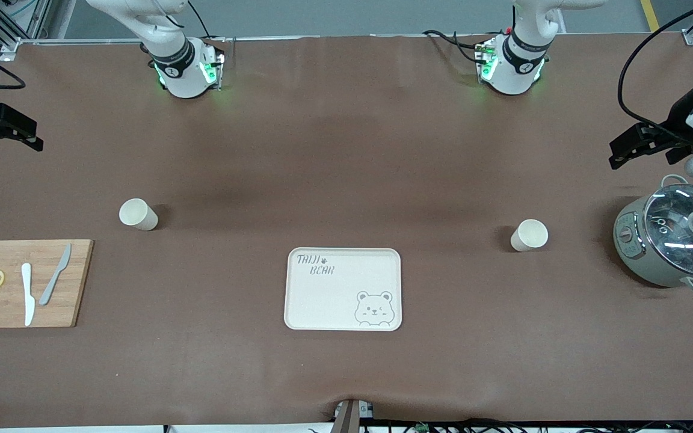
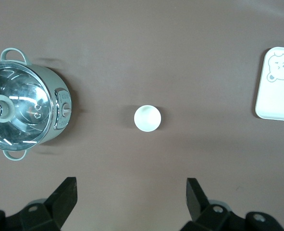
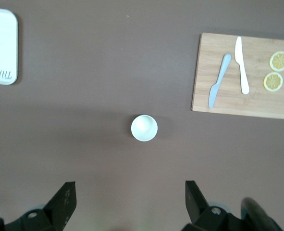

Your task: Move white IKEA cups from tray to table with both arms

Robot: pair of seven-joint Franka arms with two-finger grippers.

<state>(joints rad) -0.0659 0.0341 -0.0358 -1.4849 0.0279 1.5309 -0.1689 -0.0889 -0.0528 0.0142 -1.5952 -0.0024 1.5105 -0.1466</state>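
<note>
Two white IKEA cups stand upright on the brown table. One cup [image 1: 138, 214] is toward the right arm's end and also shows in the right wrist view [image 3: 144, 128]. The other cup [image 1: 529, 235] is toward the left arm's end and shows in the left wrist view [image 2: 147, 118]. The bear-printed tray [image 1: 344, 300] lies between them, nearer the front camera, with nothing on it. My right gripper [image 1: 30, 137] is open and empty, high over the table at its own end. My left gripper [image 1: 620, 153] is open and empty, high over the table near the pot.
A wooden cutting board [image 1: 76, 300] with two knives and two lemon slices lies at the right arm's end. A grey-green pot with a glass lid [image 1: 635, 252] stands at the left arm's end. The tray's corner shows in both wrist views [image 2: 276, 96] [image 3: 0, 29].
</note>
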